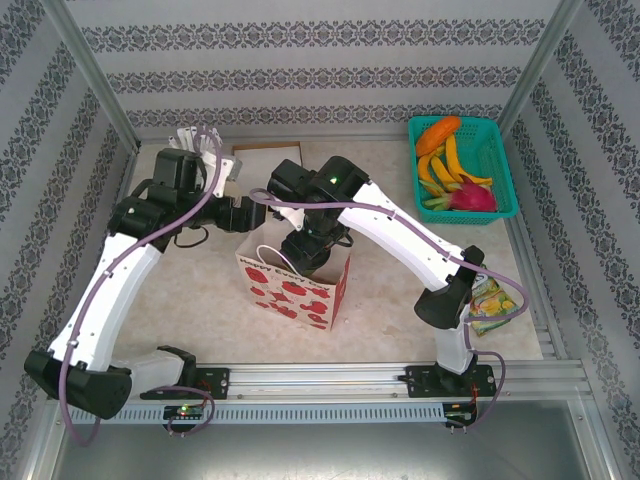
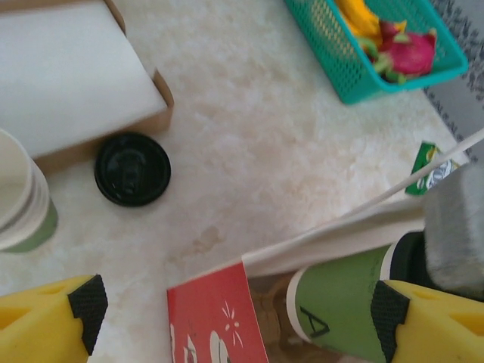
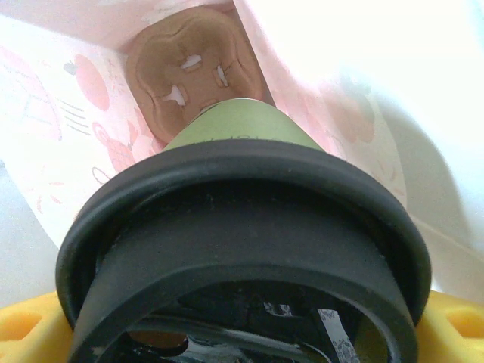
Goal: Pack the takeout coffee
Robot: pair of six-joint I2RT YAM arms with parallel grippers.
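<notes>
Right gripper [image 3: 239, 333] pinching takeout coffee [image 3: 242, 212] | green side, black lid | left gripper [image 2: 238, 306] spread

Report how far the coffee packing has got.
Done: the takeout coffee is lidded and clamped in the right gripper. In hand: it hangs partway into the paper bag, above the brown insert at the bottom. Still to do: set it down, release, pull the arm out.
</notes>
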